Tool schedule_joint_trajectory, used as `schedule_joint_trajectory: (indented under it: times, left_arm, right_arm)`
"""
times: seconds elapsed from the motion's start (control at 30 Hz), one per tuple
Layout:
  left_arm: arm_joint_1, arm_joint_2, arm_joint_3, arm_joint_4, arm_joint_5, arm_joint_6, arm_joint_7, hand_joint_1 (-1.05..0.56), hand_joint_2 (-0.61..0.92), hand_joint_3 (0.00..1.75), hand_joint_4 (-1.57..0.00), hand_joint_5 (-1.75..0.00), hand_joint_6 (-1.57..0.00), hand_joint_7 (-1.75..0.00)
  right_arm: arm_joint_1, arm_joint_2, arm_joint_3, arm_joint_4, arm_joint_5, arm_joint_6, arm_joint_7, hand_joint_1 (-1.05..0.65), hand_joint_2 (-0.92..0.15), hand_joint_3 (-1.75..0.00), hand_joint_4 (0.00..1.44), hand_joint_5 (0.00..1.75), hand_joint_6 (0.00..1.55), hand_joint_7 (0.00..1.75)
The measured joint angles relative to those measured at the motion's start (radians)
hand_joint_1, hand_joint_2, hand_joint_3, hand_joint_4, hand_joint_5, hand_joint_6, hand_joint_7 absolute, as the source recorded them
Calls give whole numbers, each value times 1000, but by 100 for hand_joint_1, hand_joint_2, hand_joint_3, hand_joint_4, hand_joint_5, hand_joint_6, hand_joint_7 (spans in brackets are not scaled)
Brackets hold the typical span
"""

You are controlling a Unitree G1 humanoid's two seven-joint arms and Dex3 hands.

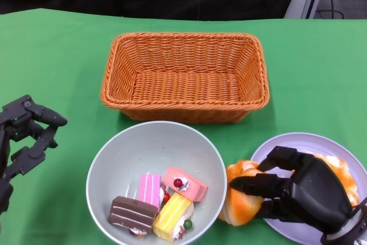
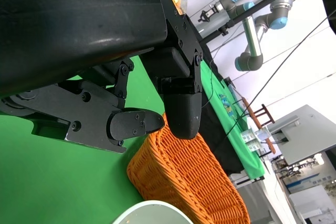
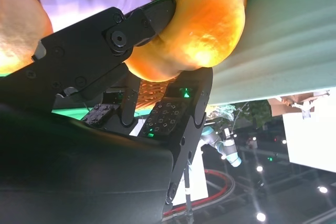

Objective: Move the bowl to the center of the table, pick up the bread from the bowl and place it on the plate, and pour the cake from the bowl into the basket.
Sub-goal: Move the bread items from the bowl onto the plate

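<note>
The right hand (image 1: 292, 190) sat at the lower right of the head view, fingers clamped around a bread roll (image 1: 243, 199). The roll hung at the left rim of the plate (image 1: 304, 140), between plate and bowl (image 1: 109, 159), so the transfer step looked only just begun. A second roll (image 1: 339, 167) already lay on the plate, partly hidden behind the hand. In the right wrist view the fingers (image 3: 152, 17) pressed the roll's (image 3: 205, 24) sides from opposite faces, a grip suited to a soft, rounded item.

The bowl stood at lower centre, directly below the basket (image 1: 184, 76), a position that would keep the later pour short. It held cake pieces (image 1: 157, 199): pink, yellow and brown slices. No bread was visible inside it.

The left hand (image 1: 26, 136) waited at the left edge with fingers nearly closed, holding nothing. The left wrist view showed its fingers (image 2: 181, 103) above green cloth (image 2: 47, 177), clear of the basket (image 2: 189, 182).
</note>
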Motion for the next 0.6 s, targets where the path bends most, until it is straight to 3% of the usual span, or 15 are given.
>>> schedule_joint_trajectory:
  times: [0.6]
  left_arm:
    - [-2, 0, 0, 21, 6, -1, 0, -5, 90, 48, -71, -153, -73, -119]
  right_arm:
    - [30, -22, -26, -65, 36, -36, 1, -22, -82, -2, 87, 90, 127, 1]
